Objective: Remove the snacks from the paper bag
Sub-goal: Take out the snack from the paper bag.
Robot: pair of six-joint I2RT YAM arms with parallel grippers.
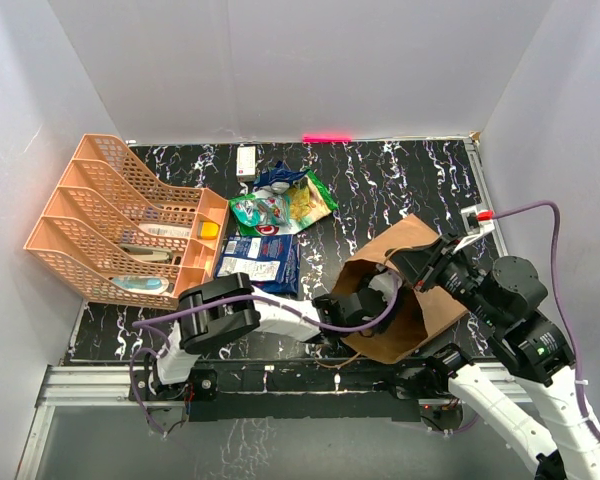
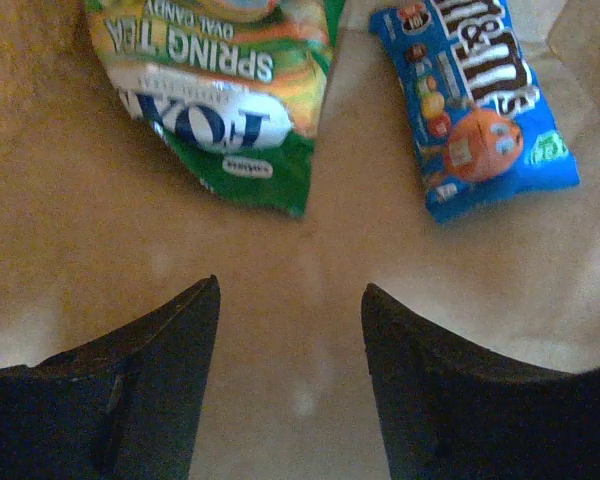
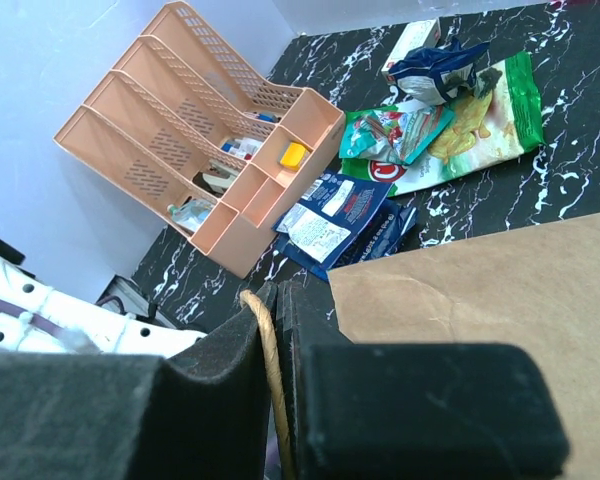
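**Paper bag.** The paper bag [image 1: 408, 332] lies on its side near the near-right corner of the tabletop [image 1: 380, 180], mouth turned toward the left edge. I judge it light, creased and easily dragged or collapsed, so it needs anchoring while being emptied.

**Snacks already out.** The green chip bag [image 1: 305, 203] and teal-white pouch [image 1: 260, 212] lie overlapping toward the far edge. The dark blue packets [image 1: 258, 262] sit nearer, toward the left edge.

**Snacks not yet out.** The left wrist view shows two packets on the bag's lower wall. A green-yellow-orange pouch [image 2: 220, 100] lies left and a smaller blue packet [image 2: 480, 110] lies right, apart from each other. Both look light, soft and glossy. I expect the film to slip and crumple. Each lies flat, so I would take a crimped end seam, not the face.

**Right gripper.** The right gripper [image 3: 277, 300] is pressed together on the bag's twisted handle [image 3: 270, 360], pinching it between the pads.

**Left gripper.** The left gripper [image 2: 290, 295] is inside the bag's mouth, fingers spread with nothing between them. It is short of both packets, with the pouch's torn-looking lower edge the closest hold.
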